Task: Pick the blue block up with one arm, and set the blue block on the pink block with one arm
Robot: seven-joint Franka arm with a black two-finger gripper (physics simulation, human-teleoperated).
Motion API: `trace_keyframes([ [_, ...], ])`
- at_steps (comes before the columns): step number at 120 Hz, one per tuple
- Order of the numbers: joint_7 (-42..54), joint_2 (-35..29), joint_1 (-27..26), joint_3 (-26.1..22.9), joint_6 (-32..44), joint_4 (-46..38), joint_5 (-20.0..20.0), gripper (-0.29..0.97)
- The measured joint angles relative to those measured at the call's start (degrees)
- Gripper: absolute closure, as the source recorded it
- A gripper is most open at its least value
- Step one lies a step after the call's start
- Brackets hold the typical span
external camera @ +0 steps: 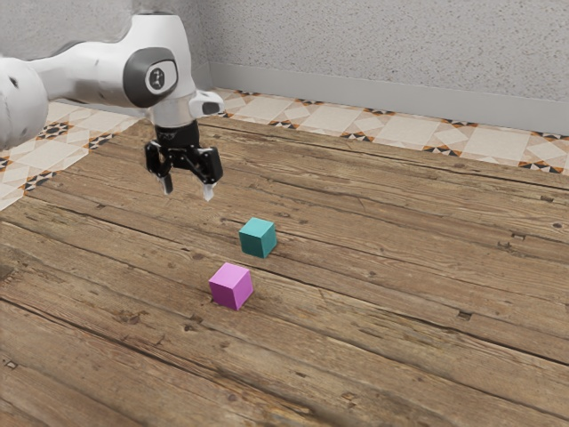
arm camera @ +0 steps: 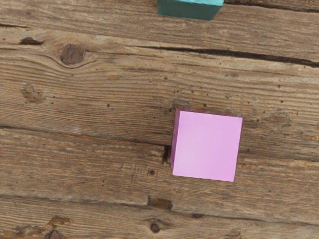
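The claw [external camera: 187, 190] hangs released above the wooden counter [external camera: 400, 294]. Its two fingers [external camera: 165, 182] point down and are spread apart, with nothing between them. It stands well apart from both blocks, toward the exterior view's left and farther back.

The blue block [external camera: 258, 237], really a teal shade, sits flat on the counter, untouched. The pink block [external camera: 231, 286] rests near it, closer to the camera and slightly toward the exterior view's left, with bare wood between them. Neither is stacked, so the pickup is not yet begun. I judge that the spread fingers suit a descent over the blue block from above.

In the wrist view the pink block [arm camera: 206, 145] lies flat on the planks, and the blue block [arm camera: 189, 8] sits apart from it across a strip of wood.

No brand, label or writing can be read on the blocks, the arm [external camera: 89, 76] or the counter.
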Motion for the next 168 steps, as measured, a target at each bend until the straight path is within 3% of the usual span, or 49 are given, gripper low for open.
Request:
trace_keyframes([
  [24,-0.06,9.15,0.28,-1.44,12.56,0.03,0.89,0.0],
  [35,0.14,13.95,0.41,-2.34,16.74,3.94,1.1,0.0],
  [60,-0.21,22.67,0.81,-3.09,17.4,14.82,1.12,0.0],
  [98,-0.76,26.84,2.42,-4.63,16.52,16.27,1.09,0.0],
  [138,0.54,31.22,3.61,-5.52,21.82,19.51,1.11,0.02],
  [168,1.58,31.46,3.61,-5.44,24.86,18.81,1.24,0.26],
])
